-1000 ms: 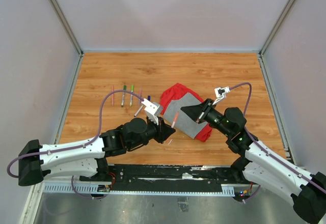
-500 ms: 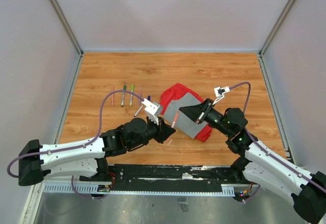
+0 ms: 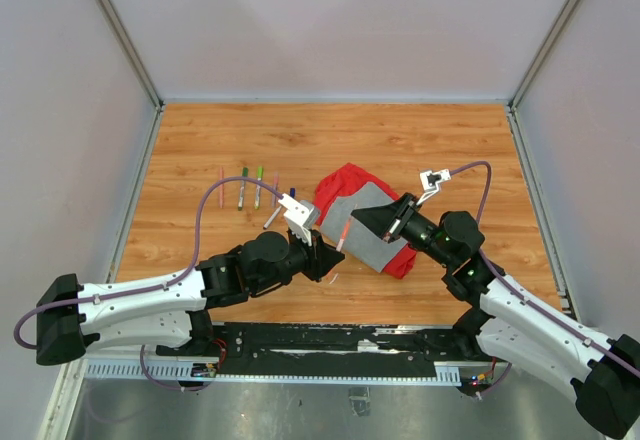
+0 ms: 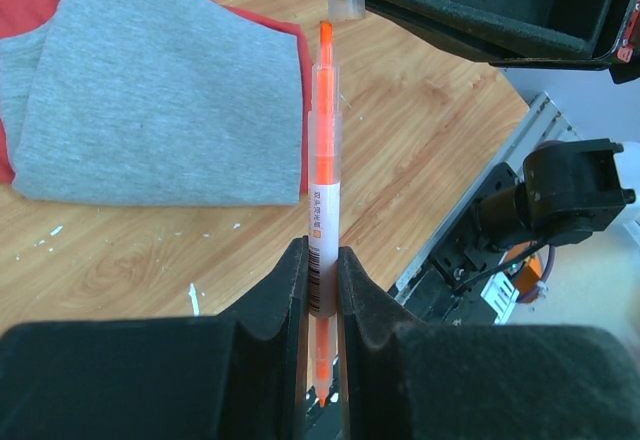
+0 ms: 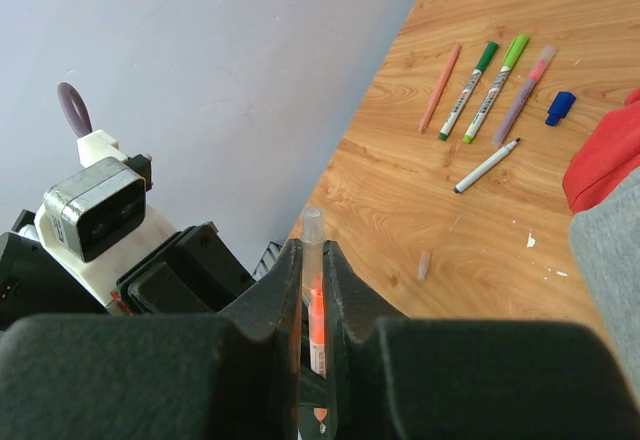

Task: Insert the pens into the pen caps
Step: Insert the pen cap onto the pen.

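The wood-grain plank table (image 3: 200,140) carries a folded red-and-grey cloth (image 3: 368,248) near its middle. Left of it four marker pens lie side by side: a salmon-pink pen (image 5: 440,86), a dark-green-capped pen (image 5: 467,91), a light-green-capped pen (image 5: 497,87) and a purplish translucent pen (image 5: 524,93). Beside them lie a small blue cap (image 5: 560,107) and a thin white uncapped pen (image 5: 487,165). A pale stub (image 5: 423,264) may be another cap.

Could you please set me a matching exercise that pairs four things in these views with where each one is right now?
Things:
1. orange pen
2. translucent cap
3. blue cap
4. red-and-grey cloth

Places:
A. loose on the table, beside the row of pens
B. between the jaws of the left gripper
C. spread flat on the table
D. between the jaws of the right gripper

Pairs: 1-B, 2-D, 3-A, 4-C
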`<action>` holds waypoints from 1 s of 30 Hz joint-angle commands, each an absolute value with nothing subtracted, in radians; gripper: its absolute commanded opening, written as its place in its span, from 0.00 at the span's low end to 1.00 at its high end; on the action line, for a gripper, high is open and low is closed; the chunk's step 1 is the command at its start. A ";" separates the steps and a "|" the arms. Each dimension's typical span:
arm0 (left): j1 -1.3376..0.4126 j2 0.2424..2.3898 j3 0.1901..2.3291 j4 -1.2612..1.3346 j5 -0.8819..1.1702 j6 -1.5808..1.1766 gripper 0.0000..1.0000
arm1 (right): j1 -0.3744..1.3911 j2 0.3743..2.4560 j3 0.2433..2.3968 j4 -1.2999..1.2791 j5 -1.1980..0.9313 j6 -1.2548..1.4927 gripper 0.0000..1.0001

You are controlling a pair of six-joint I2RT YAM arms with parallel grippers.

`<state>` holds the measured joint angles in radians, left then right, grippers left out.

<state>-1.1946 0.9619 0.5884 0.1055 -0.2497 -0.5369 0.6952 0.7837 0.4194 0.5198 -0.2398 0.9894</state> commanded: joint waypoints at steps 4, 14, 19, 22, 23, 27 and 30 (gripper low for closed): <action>-1.206 0.963 0.606 0.124 -0.255 -0.517 0.00 | 0.707 0.784 0.432 0.561 -0.209 1.008 0.01; -1.206 0.968 0.607 0.123 -0.247 -0.517 0.01 | 0.706 0.792 0.429 0.573 -0.203 1.023 0.00; -1.206 0.969 0.609 0.123 -0.249 -0.517 0.00 | 0.706 0.804 0.426 0.593 -0.207 1.032 0.01; -1.206 0.971 0.611 0.120 -0.250 -0.515 0.01 | 0.706 0.808 0.425 0.598 -0.208 1.032 0.01; -1.207 0.971 0.611 0.117 -0.251 -0.515 0.00 | 0.706 0.810 0.424 0.598 -0.211 1.031 0.00; -1.206 0.968 0.611 0.114 -0.259 -0.517 0.00 | 0.707 0.805 0.420 0.594 -0.219 1.027 0.00; -1.206 0.968 0.611 0.112 -0.262 -0.518 0.01 | 0.707 0.798 0.419 0.580 -0.226 1.022 0.01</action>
